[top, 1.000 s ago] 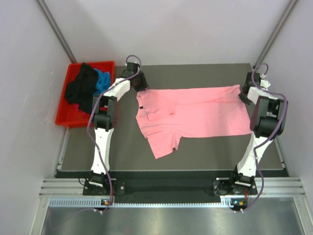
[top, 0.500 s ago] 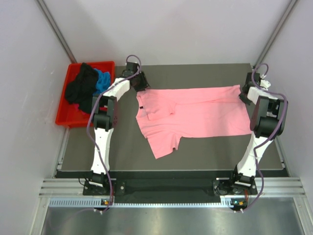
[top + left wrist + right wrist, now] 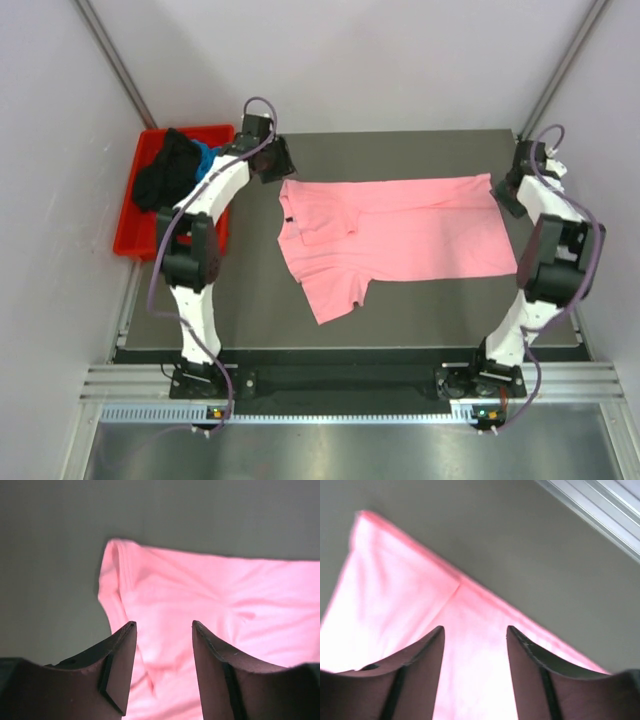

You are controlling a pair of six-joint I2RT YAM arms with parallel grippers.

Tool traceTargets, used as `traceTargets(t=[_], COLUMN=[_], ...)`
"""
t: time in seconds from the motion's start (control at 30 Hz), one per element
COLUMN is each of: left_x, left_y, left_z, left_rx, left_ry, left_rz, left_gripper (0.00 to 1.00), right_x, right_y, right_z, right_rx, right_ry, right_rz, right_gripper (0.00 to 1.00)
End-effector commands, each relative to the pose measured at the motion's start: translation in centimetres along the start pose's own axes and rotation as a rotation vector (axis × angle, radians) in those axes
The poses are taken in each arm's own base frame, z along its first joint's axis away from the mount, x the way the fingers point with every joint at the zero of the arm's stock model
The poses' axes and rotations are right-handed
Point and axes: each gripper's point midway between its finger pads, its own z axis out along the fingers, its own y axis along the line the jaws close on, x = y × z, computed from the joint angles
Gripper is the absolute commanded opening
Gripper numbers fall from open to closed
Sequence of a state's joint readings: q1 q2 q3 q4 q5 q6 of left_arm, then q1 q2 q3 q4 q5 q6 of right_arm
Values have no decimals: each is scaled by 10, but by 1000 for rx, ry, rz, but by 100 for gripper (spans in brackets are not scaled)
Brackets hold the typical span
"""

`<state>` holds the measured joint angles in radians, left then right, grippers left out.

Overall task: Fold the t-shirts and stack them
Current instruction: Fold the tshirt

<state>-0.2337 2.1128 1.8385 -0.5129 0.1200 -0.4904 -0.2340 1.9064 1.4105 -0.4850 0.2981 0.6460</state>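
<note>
Pink t-shirt point(image 3: 400, 225), far corners beneath left hand point(image 3: 163, 623) and right hand point(image 3: 475, 627)

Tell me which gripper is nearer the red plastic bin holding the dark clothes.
Left. The left gripper hangs beside the red plastic bin, at the collar end of the pink t-shirt; the right gripper is across the table, at its hem end.
</note>
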Motion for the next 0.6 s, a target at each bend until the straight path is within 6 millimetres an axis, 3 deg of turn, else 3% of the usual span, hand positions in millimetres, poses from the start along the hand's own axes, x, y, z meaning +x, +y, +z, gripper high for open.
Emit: traceTargets(t=[0.0,0.03,0.07,0.1,0.17,0.2,0.27,0.3,0.4,0.57], left_x=[0,23,46,78,112,141,178,207,249,285], left_y=[-26,-32,-28,-30,-32,-22,-28,-22,-12,-13], left_z=[-76,-91,-83,-96,-108,-119,-131,-142,-159,-178], left_rx=[-10,-8,-27,-25,-4,-7,26,26,51,93], left_ry=[-63,-39,8,50,99,144,191,222,264,270], left_rz=[51,59,66,76,80,72,86,86,45,10], left_gripper=[53,52,52,52,52,51,50,49,49,48], right_x=[-10,7,16,49,72,106,128,154,176,175], right_y=[-1,2,-1,4,12,16,23,21,14,7], right_z=[-65,-77,-83,-88,-110,-119,-142,-148,-159,-168], right_rx=[-90,-126,-128,-164,-242,-269,-331,-343,-375,-406], right_ry=[3,39,49,118,139,186,182,218,237,209], right_rz=[37,18,3,-46,-111,-181,-247,-292,-302,-310], right_gripper=[54,57,57,57,56,56,54,54,52,52])
